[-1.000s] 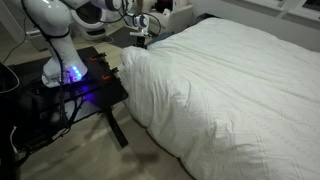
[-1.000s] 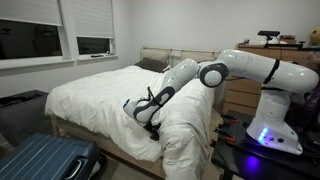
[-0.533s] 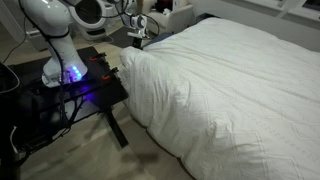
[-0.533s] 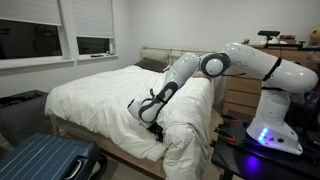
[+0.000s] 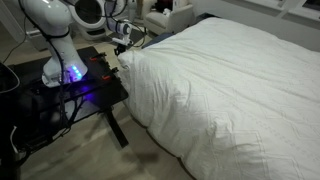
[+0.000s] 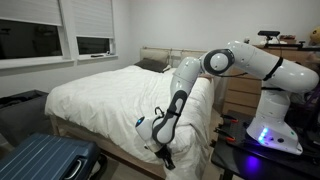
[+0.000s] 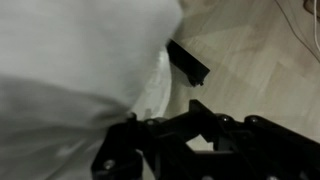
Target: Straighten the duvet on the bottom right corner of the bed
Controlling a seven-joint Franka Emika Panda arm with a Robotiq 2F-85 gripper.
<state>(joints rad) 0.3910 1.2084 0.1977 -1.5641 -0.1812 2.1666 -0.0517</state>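
Note:
The white quilted duvet [image 5: 220, 80] [image 6: 100, 90] covers the whole bed [image 6: 97, 150] and hangs in a bunched fold over the corner nearest the robot. My gripper [image 6: 163, 155] is beside that hanging fold, at about the height of the bed's top, with the arm bent down across the corner. From the opposite side my gripper [image 5: 124, 40] shows at the duvet's far edge. In the wrist view the duvet [image 7: 70, 50] fills the upper left, and my gripper [image 7: 198, 106] is shut beside its edge. Floor, a dark bar and the duvet's edge show behind the fingertips, and no fabric is visible between them.
The black robot table [image 5: 90, 85] [image 6: 240, 160] stands right against the bed corner. A blue suitcase [image 6: 45, 160] lies on the floor at the bed's foot. A dresser [image 6: 235, 95] stands behind the arm. A dark bar [image 7: 188, 62] crosses the wooden floor [image 7: 250, 50].
The gripper has closed and moved mostly sideways across the duvet's corner, only slightly down. The duvet's shape looks about the same.

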